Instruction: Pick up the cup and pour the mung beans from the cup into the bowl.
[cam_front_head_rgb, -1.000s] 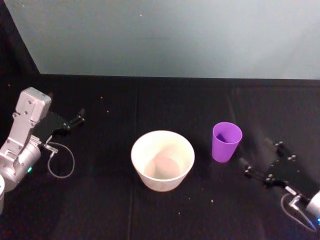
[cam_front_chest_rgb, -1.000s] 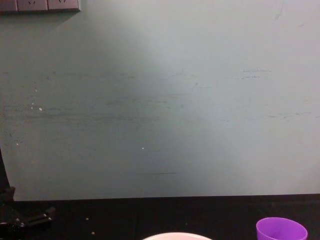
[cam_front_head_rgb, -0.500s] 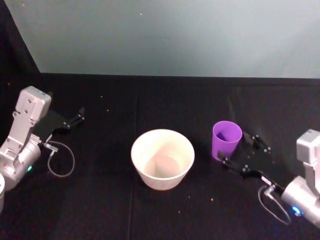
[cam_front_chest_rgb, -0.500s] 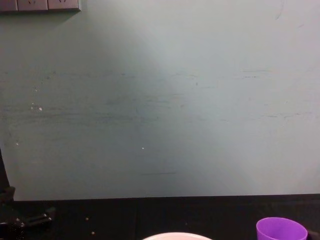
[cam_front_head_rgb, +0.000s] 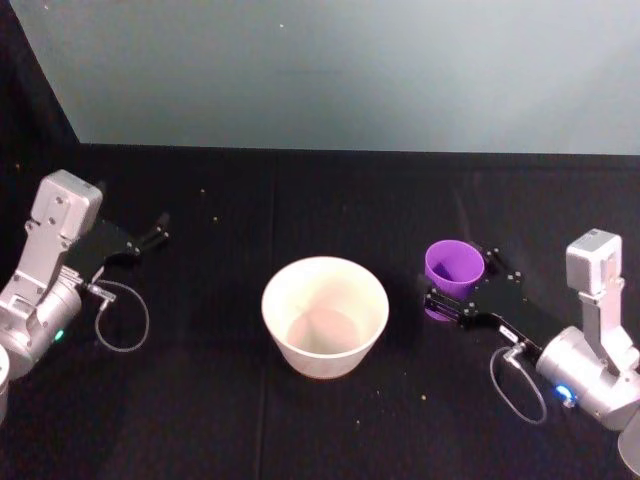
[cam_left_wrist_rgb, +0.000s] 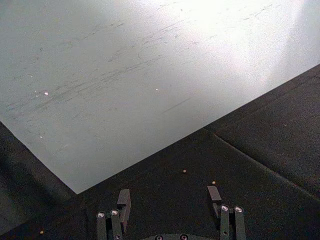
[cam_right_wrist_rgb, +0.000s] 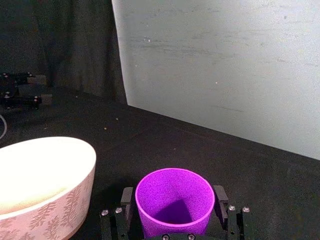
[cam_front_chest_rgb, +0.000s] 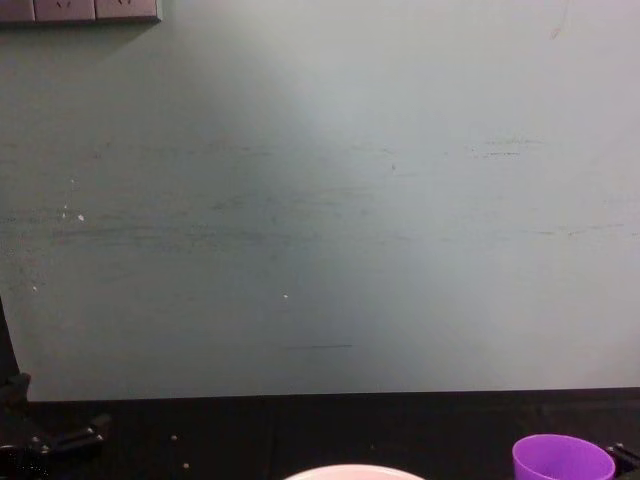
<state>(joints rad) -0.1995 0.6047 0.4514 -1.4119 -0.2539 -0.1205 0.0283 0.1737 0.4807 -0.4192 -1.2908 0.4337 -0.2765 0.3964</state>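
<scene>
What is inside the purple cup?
Smooth purple walls and a shadowed bottom show inside the cup; what lies in that shadow cannot be made out. The right hand, open around it, covers its lower outside.

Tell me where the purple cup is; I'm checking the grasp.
In the head view the cup stands upright right of the bowl, between the right gripper's open fingers.

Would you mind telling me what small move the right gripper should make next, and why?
Probably close the right gripper on the cup: its fingers stand open on either side of it, and it rests upright beside the bowl. The left gripper sits idle at the left.
</scene>
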